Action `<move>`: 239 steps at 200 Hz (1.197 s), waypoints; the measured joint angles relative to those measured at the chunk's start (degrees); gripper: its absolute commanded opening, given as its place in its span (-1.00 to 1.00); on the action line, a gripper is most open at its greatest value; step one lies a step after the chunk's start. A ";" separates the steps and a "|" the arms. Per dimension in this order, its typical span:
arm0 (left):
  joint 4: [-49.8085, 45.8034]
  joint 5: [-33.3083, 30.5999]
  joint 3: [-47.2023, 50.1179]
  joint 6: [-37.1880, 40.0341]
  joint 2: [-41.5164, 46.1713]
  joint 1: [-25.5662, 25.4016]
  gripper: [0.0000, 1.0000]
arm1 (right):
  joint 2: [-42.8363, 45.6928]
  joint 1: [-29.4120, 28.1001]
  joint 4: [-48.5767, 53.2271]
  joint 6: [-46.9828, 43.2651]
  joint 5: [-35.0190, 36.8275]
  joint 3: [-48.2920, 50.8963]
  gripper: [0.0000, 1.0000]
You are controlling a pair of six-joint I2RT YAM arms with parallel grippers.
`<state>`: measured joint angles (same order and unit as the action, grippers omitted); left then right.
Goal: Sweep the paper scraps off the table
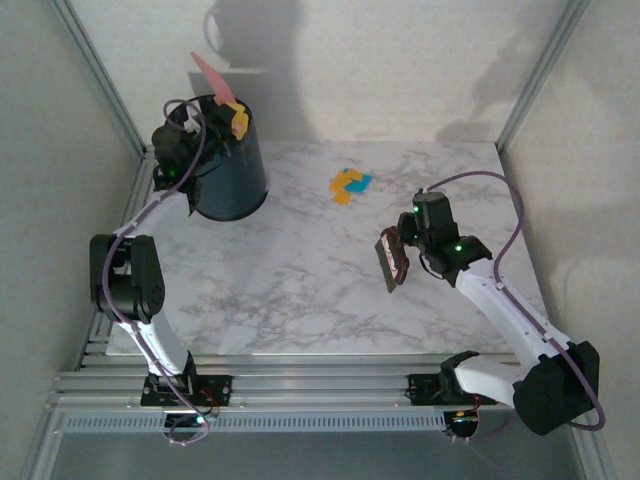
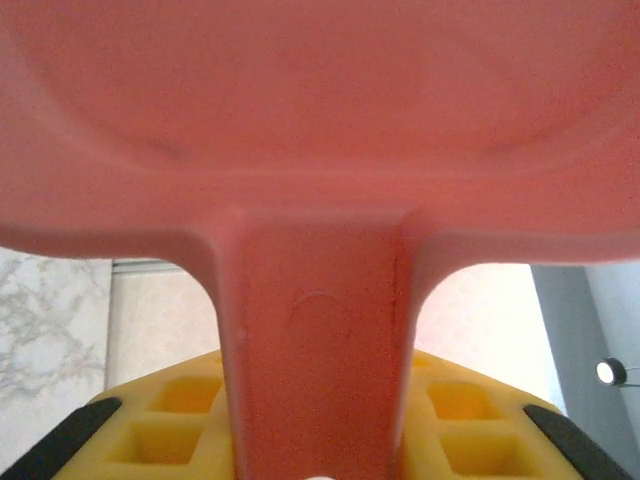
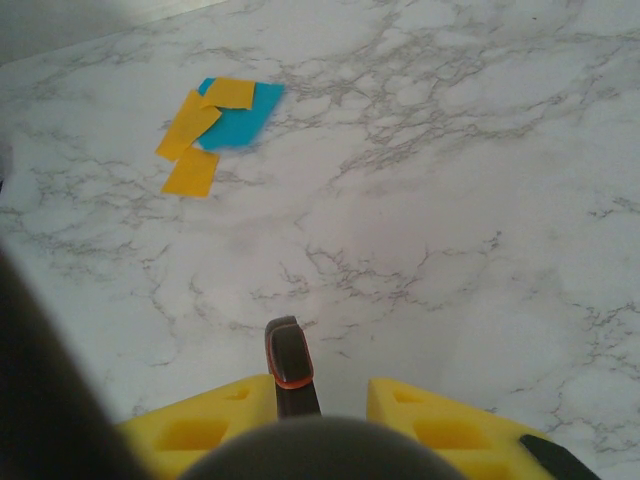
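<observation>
The paper scraps (image 1: 350,184), orange-yellow and teal-blue bits, lie bunched together on the far middle of the marble table (image 1: 300,290). In the right wrist view the paper scraps (image 3: 220,120) sit at the upper left, well ahead of the fingers. My right gripper (image 1: 405,240) hovers to the right of them, shut on a dark brush (image 1: 393,262). The brush handle (image 3: 288,360) pokes out beside the left yellow finger of the right gripper (image 3: 320,392). My left gripper (image 1: 235,118) holds a pink dustpan (image 1: 212,75) raised over a bin. The dustpan (image 2: 320,130) has its handle clamped in the left gripper (image 2: 315,400).
A dark round bin (image 1: 228,170) stands at the far left corner of the table, under the dustpan. Aluminium rails (image 1: 300,385) run along the near edge, and grey walls close the sides. Bare marble (image 3: 450,200) lies between the brush and the scraps.
</observation>
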<state>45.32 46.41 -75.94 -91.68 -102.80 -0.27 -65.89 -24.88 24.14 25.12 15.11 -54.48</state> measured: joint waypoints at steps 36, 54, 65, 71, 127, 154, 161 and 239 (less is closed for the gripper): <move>3.87 -1.51 1.22 -3.56 0.00 0.00 -1.00 | 0.00 0.00 0.15 0.00 0.00 -0.07 -1.00; 5.53 -2.62 2.67 -5.51 0.00 -0.20 -1.00 | 0.00 0.00 0.15 0.00 0.02 -0.07 -1.00; 6.05 -3.21 3.37 -6.21 0.00 -0.33 -1.00 | 0.00 0.00 0.15 0.00 0.00 -0.07 -1.00; 6.36 -3.52 3.74 -6.69 -0.02 -0.39 -1.00 | 0.00 0.00 0.15 0.00 0.02 -0.07 -1.00; 7.23 -4.50 3.87 -7.26 -0.11 -0.92 -0.99 | 0.00 0.00 0.17 0.00 0.02 -0.07 -1.00; 1.77 -4.39 2.71 -2.19 -0.07 -0.92 -0.99 | 0.00 0.00 0.17 0.00 0.02 -0.07 -1.00; -1.33 -4.37 1.66 0.26 -0.07 -0.94 -0.99 | 0.00 0.00 0.17 0.00 0.02 -0.07 -1.00; -39.56 -6.67 -13.81 34.86 1.92 -2.34 -1.00 | 0.00 0.00 0.17 0.00 0.07 -0.07 -1.00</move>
<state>5.76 39.75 -89.76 -56.82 -100.88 -2.61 -65.89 -24.88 24.32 25.12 15.18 -54.54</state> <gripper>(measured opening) 0.270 0.283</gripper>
